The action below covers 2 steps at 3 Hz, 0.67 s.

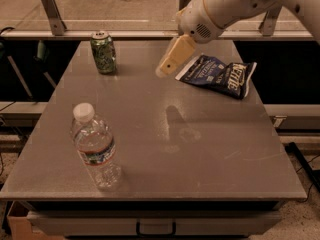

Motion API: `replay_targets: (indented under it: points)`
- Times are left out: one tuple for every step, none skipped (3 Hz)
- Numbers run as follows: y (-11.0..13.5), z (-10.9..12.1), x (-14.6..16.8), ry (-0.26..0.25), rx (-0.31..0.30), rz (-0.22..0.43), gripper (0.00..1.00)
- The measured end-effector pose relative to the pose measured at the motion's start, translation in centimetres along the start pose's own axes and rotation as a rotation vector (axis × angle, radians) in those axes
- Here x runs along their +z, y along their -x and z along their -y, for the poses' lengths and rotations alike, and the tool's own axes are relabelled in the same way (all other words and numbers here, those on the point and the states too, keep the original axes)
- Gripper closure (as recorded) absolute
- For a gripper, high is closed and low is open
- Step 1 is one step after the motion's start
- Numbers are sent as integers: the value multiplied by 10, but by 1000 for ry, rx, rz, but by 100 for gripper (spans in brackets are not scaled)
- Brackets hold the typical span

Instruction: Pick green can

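Nearest the front edge of the grey table (210, 184), toward its left side, a clear water bottle (95, 151) with a white cap stands upright. Farther back and right of centre lies a dark blue chip bag (220, 75); just left of it the gripper (165, 69) hangs above the tabletop on a white arm (225, 6) coming in from the upper right, empty, though whether it is wide or narrow I cannot tell. At the far left corner the green can (103, 52) stands upright, silver top up, well apart from the gripper.
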<state>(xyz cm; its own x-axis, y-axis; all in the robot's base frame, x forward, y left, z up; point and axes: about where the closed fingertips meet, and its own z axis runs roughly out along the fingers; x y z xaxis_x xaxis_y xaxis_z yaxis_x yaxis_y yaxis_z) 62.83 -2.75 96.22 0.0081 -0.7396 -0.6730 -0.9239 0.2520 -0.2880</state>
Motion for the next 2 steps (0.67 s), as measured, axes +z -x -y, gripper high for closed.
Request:
replay_targets:
  points:
    - [5, 10, 60, -17, 93, 118, 0]
    - [22, 30, 118, -33, 200, 274, 0]
